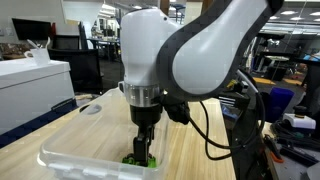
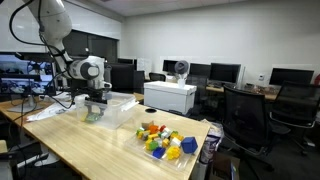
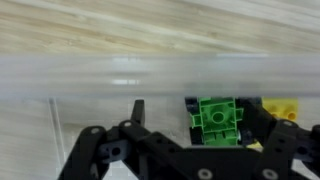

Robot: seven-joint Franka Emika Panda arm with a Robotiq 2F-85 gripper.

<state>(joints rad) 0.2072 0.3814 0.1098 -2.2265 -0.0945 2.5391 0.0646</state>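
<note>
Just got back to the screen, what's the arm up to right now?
The gripper is lowered into a clear plastic bin on the wooden table. In the wrist view its fingers stand apart with a green block between them. One finger is visibly clear of it, so the block is not clamped. A yellow block lies just beside the green one. A pile of colourful blocks sits farther along the table, apart from the bin.
</note>
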